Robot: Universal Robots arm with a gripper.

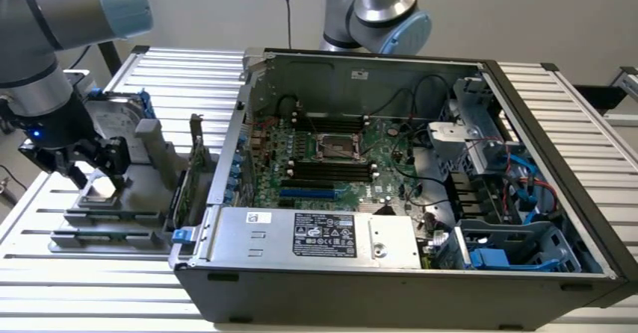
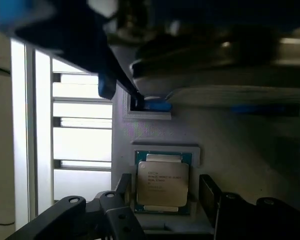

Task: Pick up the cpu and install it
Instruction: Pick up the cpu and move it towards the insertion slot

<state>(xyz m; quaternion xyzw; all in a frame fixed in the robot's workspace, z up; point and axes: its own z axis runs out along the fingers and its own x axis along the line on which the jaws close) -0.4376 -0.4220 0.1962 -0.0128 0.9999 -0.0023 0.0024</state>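
Step in hand: the arm is working on the pick-up; judging by the pose, it is lining up over the cpu and is not yet gripping it.
End effector: the gripper (image 1: pixel 97 175) is hanging with its jaws spread wide and is holding nothing; in the wrist view one finger is flanking each side of the chip, with a gap showing on both sides.
Cpu: the cpu (image 2: pixel 163 184) is lying flat, metal top up, in a recess of the grey holder block (image 1: pixel 119 213), outside the computer case (image 1: pixel 399 273) and just beside its wall on the exterior view's left.
Socket: the empty socket (image 1: pixel 334 148) is waiting on the motherboard (image 1: pixel 329 176) inside the computer case, well apart from the chip.
Neighbours: a hard drive (image 1: pixel 110 120) with blue rails is standing in the same holder, on the side farther from the case's near corner.
Next move, as judged: it is calling for a straight descent, keeping the fingers centred on the chip, then a gentle, even closing on its two opposite edges without tilting it in the recess.
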